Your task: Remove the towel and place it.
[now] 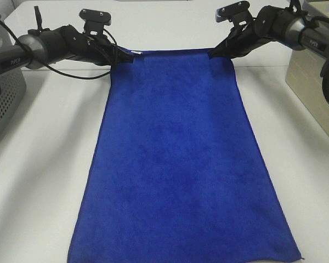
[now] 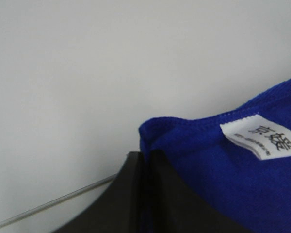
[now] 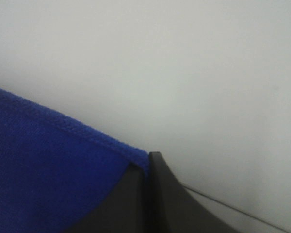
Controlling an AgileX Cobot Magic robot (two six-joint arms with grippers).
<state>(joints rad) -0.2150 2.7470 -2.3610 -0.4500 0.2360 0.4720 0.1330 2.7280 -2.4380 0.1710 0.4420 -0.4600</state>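
Towel lies spread on the white worktop; left claw and right claw each pinch one far corner.

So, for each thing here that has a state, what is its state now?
Towel: spread flat on the table, both far corners pinched.
Tag: sewn at the towel corner by the left tool, face up.
Left tool: shut on the towel's far left corner.
Right tool: shut on the towel's far right corner.
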